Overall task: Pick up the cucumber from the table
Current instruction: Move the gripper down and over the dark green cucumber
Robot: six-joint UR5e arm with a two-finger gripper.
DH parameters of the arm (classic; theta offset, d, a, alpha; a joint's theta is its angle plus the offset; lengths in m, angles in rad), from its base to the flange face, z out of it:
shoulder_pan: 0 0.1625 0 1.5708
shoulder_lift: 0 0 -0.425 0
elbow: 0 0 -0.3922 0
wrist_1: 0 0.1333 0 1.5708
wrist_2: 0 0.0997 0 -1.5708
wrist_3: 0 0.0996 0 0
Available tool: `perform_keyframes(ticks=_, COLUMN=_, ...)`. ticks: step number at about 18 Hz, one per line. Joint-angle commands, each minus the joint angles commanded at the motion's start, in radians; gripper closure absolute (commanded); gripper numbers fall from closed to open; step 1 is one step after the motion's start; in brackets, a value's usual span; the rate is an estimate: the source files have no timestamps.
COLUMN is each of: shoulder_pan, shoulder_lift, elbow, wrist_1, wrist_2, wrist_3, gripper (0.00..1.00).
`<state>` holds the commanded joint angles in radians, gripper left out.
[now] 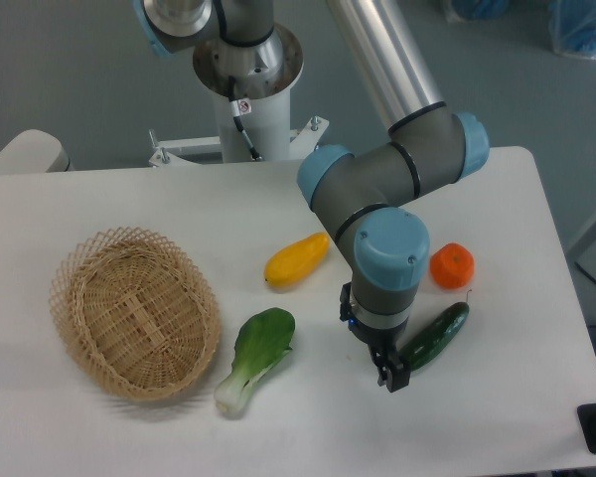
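One high fixed camera overlooks the table (129, 189).

At lower right of the frame, the black two-finger gripper (391, 376) hangs just beside the dark green glossy cucumber (437, 335) lying on the white flat table (99, 199).

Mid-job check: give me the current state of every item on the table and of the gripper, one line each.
cucumber: lying on the table, not lifted, partly behind the gripper.
gripper: raised above the table near the cucumber; open or shut unclear.
orange fruit: resting on the table, just beyond the cucumber.
yellow fruit: lying on the table, untouched.
bok choy: lying flat beside the basket.
basket: upright, empty.
table: holds all items.
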<state>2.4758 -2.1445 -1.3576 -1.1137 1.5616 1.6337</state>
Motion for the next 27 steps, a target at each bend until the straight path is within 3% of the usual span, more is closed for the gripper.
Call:
perform_keyframes(ticks=7, shoulder_pan=0.000, shoulder_lift=-0.002, elbow=-0.005, wrist_1=-0.006, wrist_2=-0.008, wrist_3=-0.021, gripper=0.00)
perform_keyframes(ticks=12, shoulder_pan=0.015, shoulder_lift=-0.032, elbow=-0.009, wrist_1=0.057, wrist_2=-0.006, wrist_3=-0.021, gripper=0.00)
perform_keyframes(ticks=27, shoulder_pan=0.034, shoulder_lift=-0.104, elbow=0.003, wrist_1=0.109, wrist_2=-0.003, wrist_3=-0.018, gripper=0.00)
